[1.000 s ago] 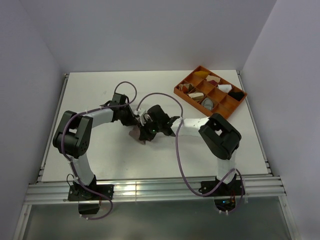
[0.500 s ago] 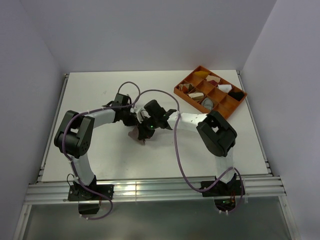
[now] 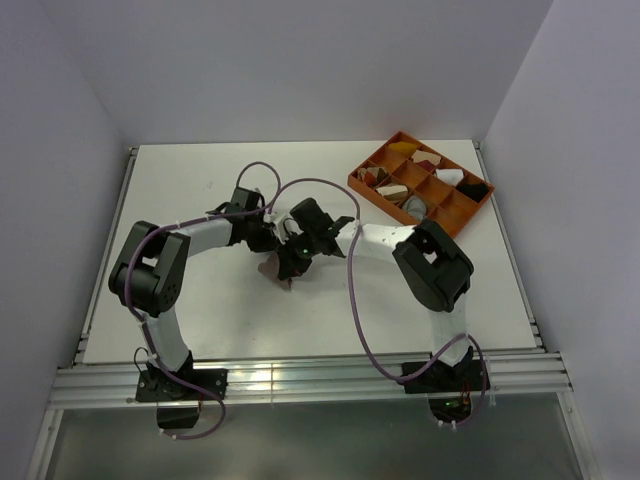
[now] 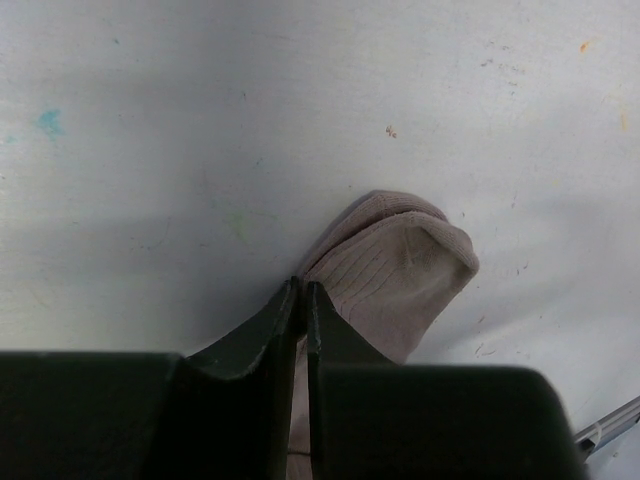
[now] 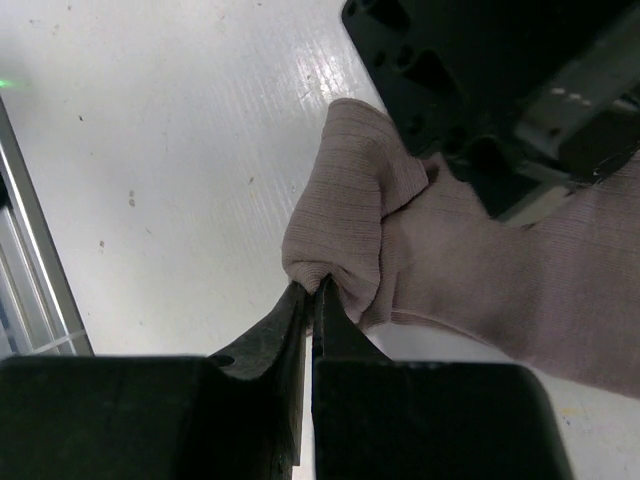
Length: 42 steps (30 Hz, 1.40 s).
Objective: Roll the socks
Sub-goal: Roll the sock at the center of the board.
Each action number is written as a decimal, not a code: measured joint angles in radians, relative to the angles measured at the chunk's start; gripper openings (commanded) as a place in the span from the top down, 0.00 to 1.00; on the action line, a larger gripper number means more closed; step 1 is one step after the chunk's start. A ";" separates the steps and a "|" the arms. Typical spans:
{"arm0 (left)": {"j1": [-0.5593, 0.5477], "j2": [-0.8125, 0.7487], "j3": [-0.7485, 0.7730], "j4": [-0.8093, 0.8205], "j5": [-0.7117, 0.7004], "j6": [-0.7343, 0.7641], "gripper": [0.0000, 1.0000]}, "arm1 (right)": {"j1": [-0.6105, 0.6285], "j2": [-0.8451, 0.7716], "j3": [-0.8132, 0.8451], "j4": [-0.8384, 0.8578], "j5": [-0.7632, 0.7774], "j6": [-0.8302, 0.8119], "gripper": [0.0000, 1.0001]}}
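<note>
Rolling looks under way: the left pincer [image 4: 303, 300] and the right pincer [image 5: 312, 296] are each nipped almost closed on a fold of the pinkish-tan sock [image 4: 392, 266], which lies just toward 9 o'clock of the desk [image 3: 200, 312] centre; next, I think, the held fold must be turned over tightly.

On the table [image 3: 200, 320], the sock [image 4: 400, 280] between left fingers [image 4: 262, 335] and right fingers [image 5: 268, 335]; tray [image 3: 392, 205] well apart, far right.
</note>
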<state>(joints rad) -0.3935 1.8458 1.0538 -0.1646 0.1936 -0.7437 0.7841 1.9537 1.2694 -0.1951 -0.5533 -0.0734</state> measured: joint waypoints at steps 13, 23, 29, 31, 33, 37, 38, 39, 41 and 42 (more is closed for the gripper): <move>-0.005 -0.063 -0.009 -0.002 -0.060 0.005 0.47 | -0.113 0.103 -0.019 0.124 -0.278 0.174 1.00; 0.013 -0.286 -0.026 -0.059 -0.145 -0.049 0.27 | -0.135 0.151 0.029 0.110 -0.334 0.261 1.00; 0.023 -0.571 -0.252 -0.024 -0.169 -0.204 0.32 | -0.155 0.178 0.035 0.143 -0.365 0.376 1.00; 0.023 -0.649 -0.359 0.003 -0.169 -0.267 0.32 | -0.163 0.180 0.026 0.166 -0.369 0.423 1.00; 0.022 -0.715 -0.479 0.031 -0.167 -0.334 0.32 | -0.169 0.181 0.016 0.194 -0.369 0.467 1.00; 0.016 -0.742 -0.612 0.068 -0.165 -0.425 0.33 | -0.172 0.197 0.006 0.249 -0.376 0.543 1.00; 0.014 -0.738 -0.623 0.076 -0.165 -0.434 0.33 | -0.172 0.198 0.003 0.259 -0.378 0.558 1.00; 0.011 -0.730 -0.628 0.087 -0.165 -0.448 0.33 | -0.172 0.200 0.000 0.267 -0.379 0.573 1.00; 0.002 -0.707 -0.628 0.128 -0.165 -0.470 0.34 | -0.172 0.204 0.000 0.278 -0.380 0.589 1.00; -0.003 -0.696 -0.628 0.151 -0.165 -0.480 0.34 | -0.172 0.206 0.000 0.278 -0.379 0.594 1.00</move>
<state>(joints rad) -0.3969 1.1496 0.4259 -0.0135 0.0284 -1.2240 0.6125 2.1593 1.2697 0.0834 -0.9325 0.5205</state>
